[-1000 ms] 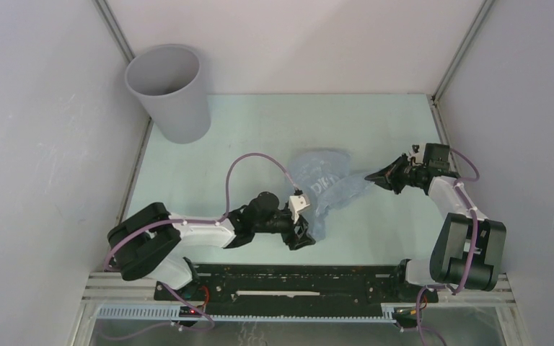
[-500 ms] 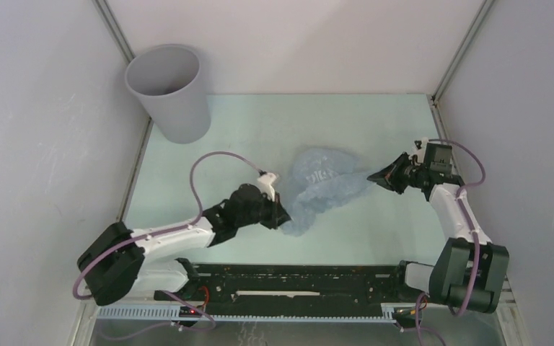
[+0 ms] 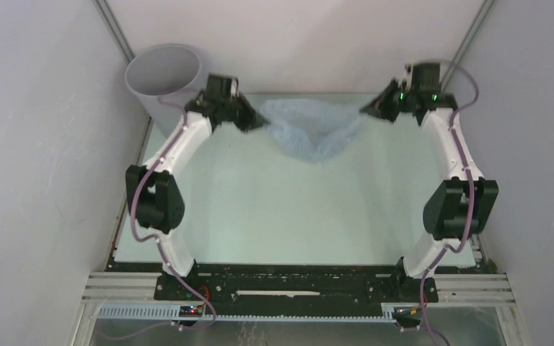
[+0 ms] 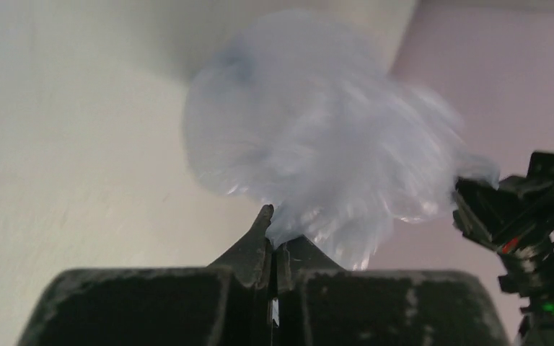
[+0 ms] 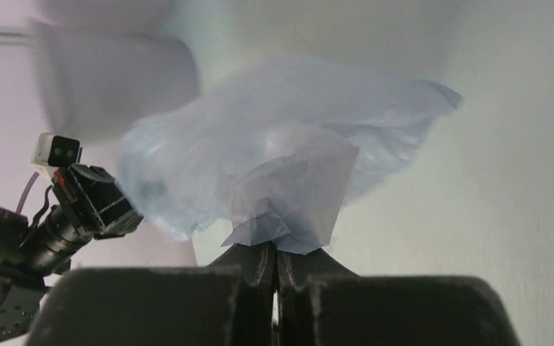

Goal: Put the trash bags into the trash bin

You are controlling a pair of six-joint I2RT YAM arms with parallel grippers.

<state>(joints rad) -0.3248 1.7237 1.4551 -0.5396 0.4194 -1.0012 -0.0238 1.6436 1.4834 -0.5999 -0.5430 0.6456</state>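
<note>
Pale green table runs from the near rail, where both arms are bolted, toward the far wall. Each arm reaches long over it, the left up the left side and the right up the right. At the far end the bag hangs between them like a hammock, its thin blue-grey film sagging in the middle and, as best the top view shows, lifted off the surface. The left gripper is clenched on the bag's left edge; its wrist camera shows the fingers pressed together with film bunching out just beyond the tips. The right gripper is likewise pinched tight, on a folded corner at the bag's right edge. Holding two opposite edges high appears meant to keep the limp plastic gathered and off the table, so it can be carried rather than dragged. Farthest away, in the far left corner, the grey bin stands upright with its mouth open, just behind the left gripper. The bag is near the bin, to its right, and not yet inside. The likely next step is to swing it left over the rim and let go.
</note>
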